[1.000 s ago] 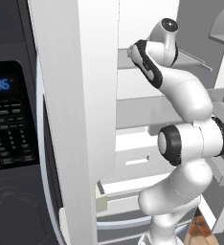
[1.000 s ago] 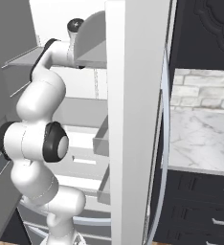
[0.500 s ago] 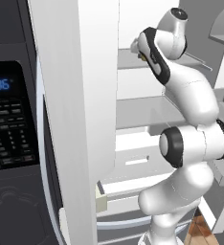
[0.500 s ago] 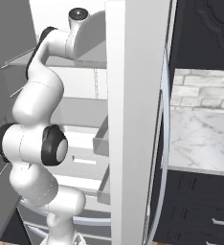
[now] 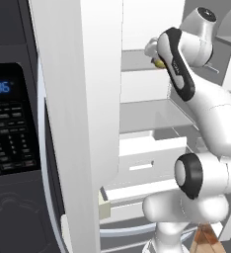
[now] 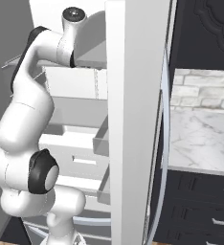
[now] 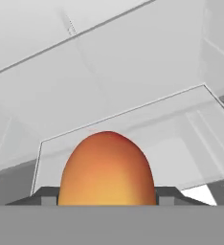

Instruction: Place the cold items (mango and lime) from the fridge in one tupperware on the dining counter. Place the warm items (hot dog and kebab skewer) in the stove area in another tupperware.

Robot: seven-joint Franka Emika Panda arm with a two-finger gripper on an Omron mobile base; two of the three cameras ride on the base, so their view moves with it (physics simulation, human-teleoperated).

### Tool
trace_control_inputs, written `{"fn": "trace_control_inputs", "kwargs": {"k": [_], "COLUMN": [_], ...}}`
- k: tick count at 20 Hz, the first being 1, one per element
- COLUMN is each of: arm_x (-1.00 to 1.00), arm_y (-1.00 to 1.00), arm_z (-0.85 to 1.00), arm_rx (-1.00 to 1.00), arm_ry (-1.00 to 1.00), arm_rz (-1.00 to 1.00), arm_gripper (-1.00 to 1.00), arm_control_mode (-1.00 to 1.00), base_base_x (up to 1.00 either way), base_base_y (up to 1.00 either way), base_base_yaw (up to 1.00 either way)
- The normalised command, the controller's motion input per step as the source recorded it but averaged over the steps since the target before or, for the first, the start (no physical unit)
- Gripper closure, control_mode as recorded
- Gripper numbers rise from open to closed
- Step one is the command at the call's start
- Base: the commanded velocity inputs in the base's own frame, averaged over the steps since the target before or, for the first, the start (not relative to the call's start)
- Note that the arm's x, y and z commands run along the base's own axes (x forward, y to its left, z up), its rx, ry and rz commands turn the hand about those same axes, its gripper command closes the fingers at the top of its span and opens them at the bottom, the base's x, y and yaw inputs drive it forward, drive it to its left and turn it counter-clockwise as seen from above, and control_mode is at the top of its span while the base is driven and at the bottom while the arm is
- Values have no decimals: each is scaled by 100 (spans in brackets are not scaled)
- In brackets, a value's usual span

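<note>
With the mango (image 7: 106,168) clenched in your tool (image 7: 104,198) up above the glass shelf (image 7: 190,143) inside the open fridge (image 5: 152,113), draw it straight back out, clear of the fridge door (image 5: 78,118), and carry it towards the dining worktop.

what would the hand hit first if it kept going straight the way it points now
The hand already has the mango between its fingers. Beyond it, probably the glass shelf and fridge wall, though depth is unclear.

Kitchen, open fridge (image 5: 78,123), microwave (image 5: 11,123), probably
</note>
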Motion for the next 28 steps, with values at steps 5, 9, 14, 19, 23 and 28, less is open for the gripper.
{"fn": "trace_control_inputs", "kwargs": {"k": [5,9,14,19,23,28], "arm_x": [-86,-91,-86,-70,-48,-52], "arm_y": [0,0,0,0,3,5], "arm_z": [0,0,0,2,1,0], "arm_rx": [14,10,10,3,0,0], "arm_ry": [0,0,0,0,0,-1], "arm_rz": [-10,-9,-4,-5,0,0], "arm_gripper": [100,100,100,100,100,100], "arm_control_mode": [-100,-100,-100,-100,-100,-100], "base_base_x": [0,0,0,0,0,0], "base_base_y": [0,0,0,0,0,0], "base_base_yaw": [0,0,0,0,0,0]}}
